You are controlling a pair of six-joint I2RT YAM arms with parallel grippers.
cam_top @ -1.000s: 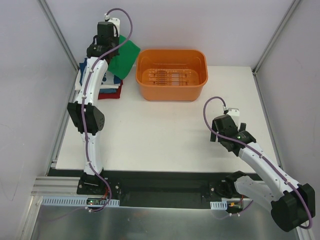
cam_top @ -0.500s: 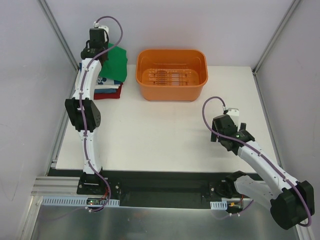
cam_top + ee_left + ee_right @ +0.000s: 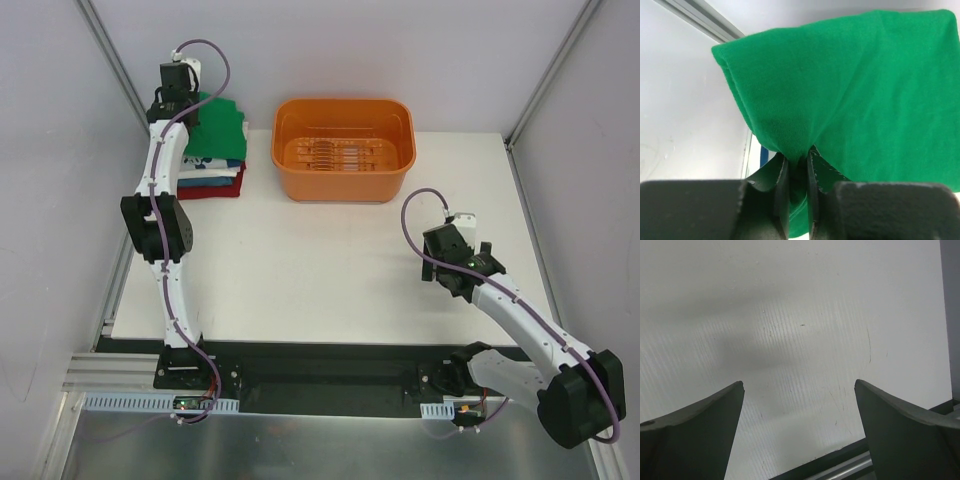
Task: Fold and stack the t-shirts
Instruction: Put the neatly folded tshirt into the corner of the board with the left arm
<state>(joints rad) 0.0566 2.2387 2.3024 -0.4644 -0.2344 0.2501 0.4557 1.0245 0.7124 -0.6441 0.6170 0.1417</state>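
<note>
A folded bright green t-shirt (image 3: 218, 126) lies on top of a stack of folded t-shirts (image 3: 212, 180) at the table's far left corner; blue, white and red layers show beneath it. My left gripper (image 3: 186, 112) is at the stack's far left edge, shut on a pinch of the green t-shirt (image 3: 850, 95); the cloth bunches between the fingers (image 3: 781, 185). My right gripper (image 3: 462, 262) hovers over bare table at the right, open, with nothing between its fingertips (image 3: 720, 405).
An orange plastic tub (image 3: 344, 148) stands at the back middle, right of the stack. A metal frame post (image 3: 110, 60) runs close behind the left arm. The table's right edge (image 3: 850, 460) lies near the right gripper.
My left gripper has carried the green t-shirt leftward and down, from hanging tilted by the tub to lying flat on the stack. The right arm has barely moved.
</note>
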